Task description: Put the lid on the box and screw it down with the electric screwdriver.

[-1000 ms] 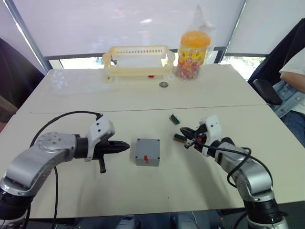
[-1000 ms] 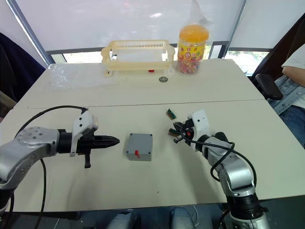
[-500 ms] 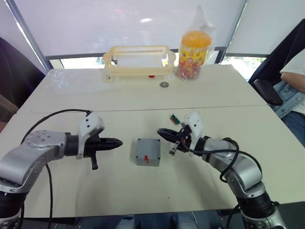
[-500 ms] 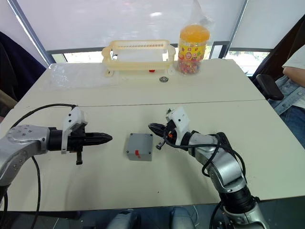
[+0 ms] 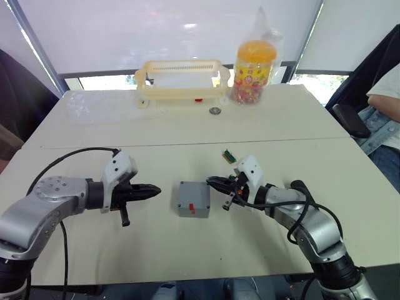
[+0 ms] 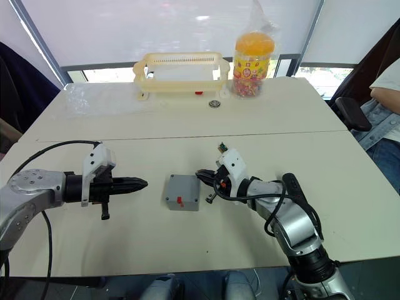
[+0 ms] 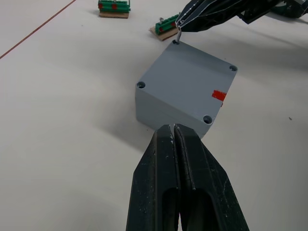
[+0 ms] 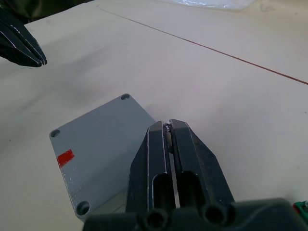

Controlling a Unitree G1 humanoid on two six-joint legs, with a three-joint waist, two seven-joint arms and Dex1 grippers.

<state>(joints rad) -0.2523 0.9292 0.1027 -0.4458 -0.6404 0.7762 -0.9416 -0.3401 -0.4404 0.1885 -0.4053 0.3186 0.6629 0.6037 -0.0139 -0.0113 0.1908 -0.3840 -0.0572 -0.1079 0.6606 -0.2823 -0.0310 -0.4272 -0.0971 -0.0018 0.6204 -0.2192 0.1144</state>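
The box (image 7: 185, 91), red-marked, is seen on the table (image 5: 187, 250) between both grippers; a small screw (image 7: 177, 37) is pinched in the right gripper (image 8: 168, 126) at its corner hole; the left gripper (image 7: 173, 130), jaws pressed together, is held just beside it

box (image 8: 98, 150): far right corner hidden behind right gripper (image 8: 168, 126) | item pinched in its tips: too small to identify | person (image 5: 389, 100): cut by frame edge

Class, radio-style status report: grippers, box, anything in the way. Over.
Left gripper shut, empty, beside box. Right gripper shut on small screw at box's corner hole. Green connectors nearby, not blocking.
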